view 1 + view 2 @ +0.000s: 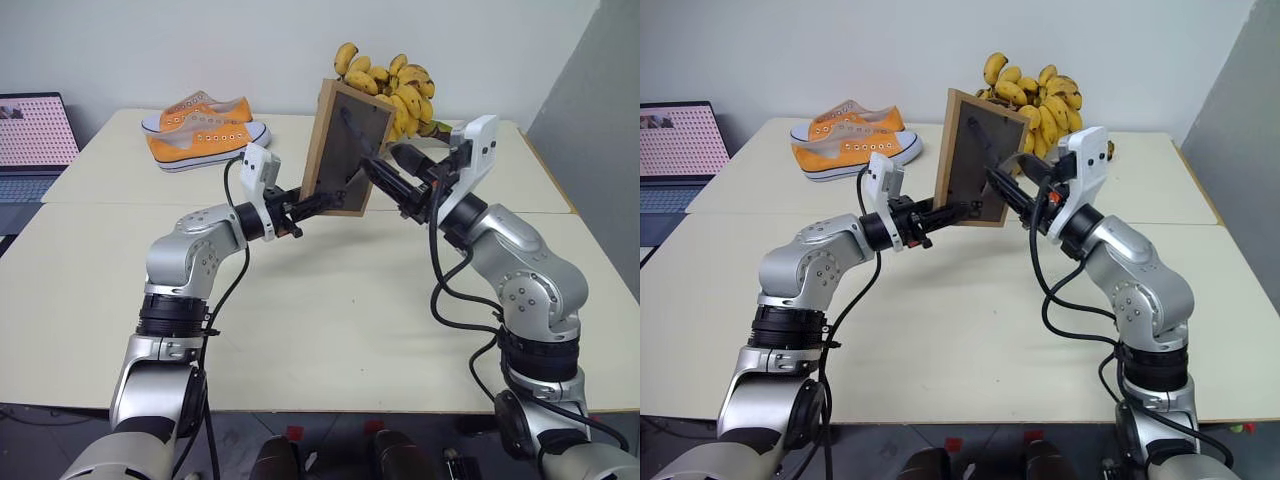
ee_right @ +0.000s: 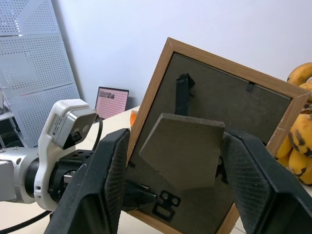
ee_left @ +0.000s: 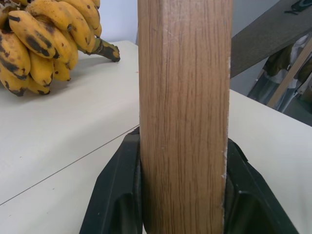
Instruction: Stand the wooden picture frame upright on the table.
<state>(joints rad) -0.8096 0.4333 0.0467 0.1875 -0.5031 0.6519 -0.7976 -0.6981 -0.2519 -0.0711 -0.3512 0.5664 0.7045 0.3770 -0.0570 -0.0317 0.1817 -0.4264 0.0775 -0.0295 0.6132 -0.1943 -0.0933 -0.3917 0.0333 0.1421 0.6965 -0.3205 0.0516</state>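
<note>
Hovering above the cream-beige table [image 1: 330, 330], the small light-wood picture frame [image 1: 345, 150] shows its dark grey-brown back, no writing legible. The left gripper [image 1: 315, 203] clamps its lower left edge; the right gripper [image 1: 372, 168], fingers [image 2: 109, 180] part open, straddles the pentagonal stand [image 2: 185, 148] without visibly pinching it.

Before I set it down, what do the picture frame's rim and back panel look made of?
The wooden picture frame rim looks like light oak-type wood or veneer: visible grain, matte finish, slightly chipped edge. Its back panel and fold-out stand look like grey-brown pressed fibreboard, dull and flat, with small black metal-looking clips.
</note>
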